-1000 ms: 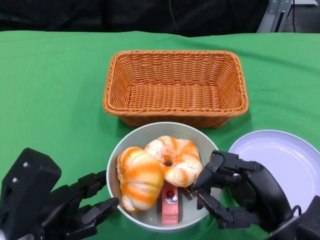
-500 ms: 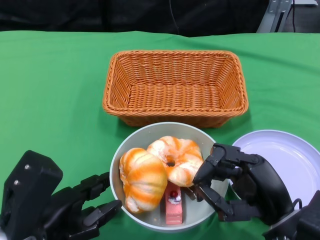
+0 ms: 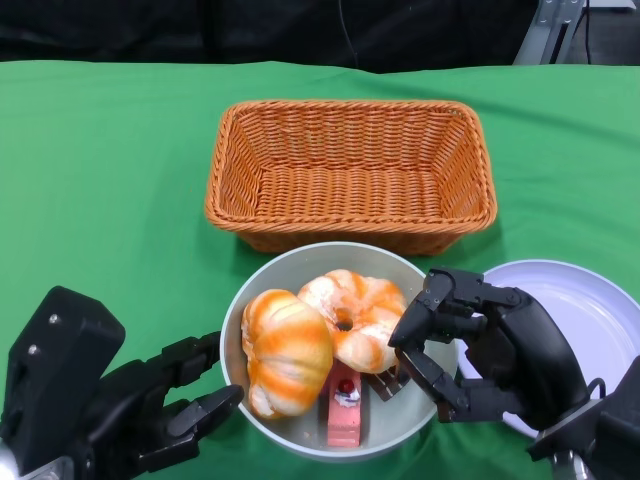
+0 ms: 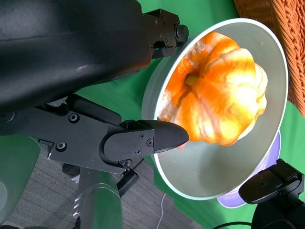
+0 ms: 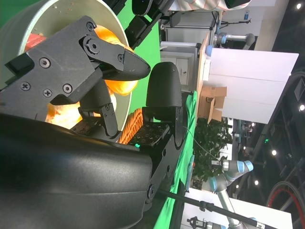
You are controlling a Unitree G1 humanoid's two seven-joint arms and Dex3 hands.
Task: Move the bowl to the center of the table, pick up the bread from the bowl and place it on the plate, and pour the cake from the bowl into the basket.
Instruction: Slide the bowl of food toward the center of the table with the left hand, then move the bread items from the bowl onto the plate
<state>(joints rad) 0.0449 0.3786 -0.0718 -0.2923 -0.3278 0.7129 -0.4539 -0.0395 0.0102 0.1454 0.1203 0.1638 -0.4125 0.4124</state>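
The right hand (image 3: 478,352) sits at the bowl's (image 3: 300,435) right rim, between bowl and plate (image 3: 575,300), its fingers (image 3: 430,310) curled over the rim toward the ring-shaped bread (image 3: 355,318). Whether those fingers pinch the rim or only hang above it cannot be told from either view; in the right wrist view the fingers (image 5: 95,52) hide most of the bowl (image 5: 62,9).

The left hand (image 3: 150,410) lies low at the bowl's left side, holding nothing, fingers apart with their tips just beside the rim.

The bowl stands on the green bench (image 3: 100,180) just in front of the basket (image 3: 350,170). It holds two orange-striped breads; the rounder bread (image 3: 285,350) partly covers the pink cake (image 3: 343,405), whose far end is hidden. The plate is partly covered by the right hand and cut off at the picture's edge.
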